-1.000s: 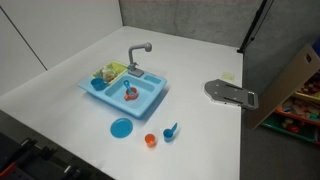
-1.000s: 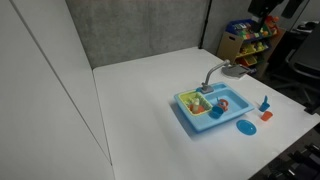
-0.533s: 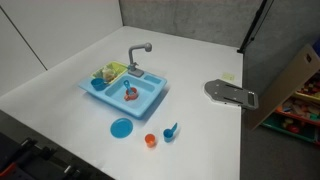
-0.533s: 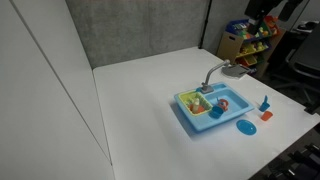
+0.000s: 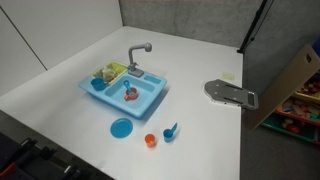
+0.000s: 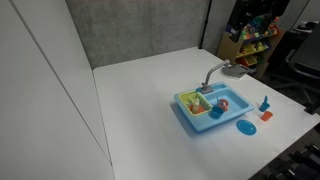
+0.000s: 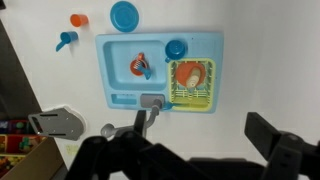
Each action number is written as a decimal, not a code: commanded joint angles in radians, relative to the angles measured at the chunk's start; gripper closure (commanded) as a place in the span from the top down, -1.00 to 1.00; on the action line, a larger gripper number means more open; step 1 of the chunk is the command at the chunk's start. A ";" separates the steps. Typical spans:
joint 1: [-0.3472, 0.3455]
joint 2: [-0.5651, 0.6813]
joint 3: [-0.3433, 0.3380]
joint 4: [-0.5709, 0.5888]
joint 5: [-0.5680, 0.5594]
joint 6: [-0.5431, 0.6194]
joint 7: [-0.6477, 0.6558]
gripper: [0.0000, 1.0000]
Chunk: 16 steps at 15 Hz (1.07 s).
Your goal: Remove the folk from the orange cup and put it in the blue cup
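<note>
I am seeing the gripper (image 7: 185, 148) in the wrist view and the second exterior view, its jaws standing wide apart and gripping nothing. The orange cup (image 7: 140, 66) and blue cup (image 7: 176, 49) are sitting inside the sink (image 7: 115, 95).

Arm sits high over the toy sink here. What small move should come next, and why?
Probably lower the open gripper toward the orange cup in the sink and centre it there. The wrist view shows the gripper far above, the fork in that cup, and the blue cup close beside it.

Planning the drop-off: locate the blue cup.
Wrist view: the blue cup sits in the toy sink, right of the orange cup, beside the rack.
</note>
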 commanded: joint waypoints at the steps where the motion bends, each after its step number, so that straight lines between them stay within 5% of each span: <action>1: 0.019 0.067 -0.048 0.020 0.058 0.074 -0.029 1.00; 16: -0.011 0.211 -0.202 -0.071 0.223 0.230 -0.103 1.00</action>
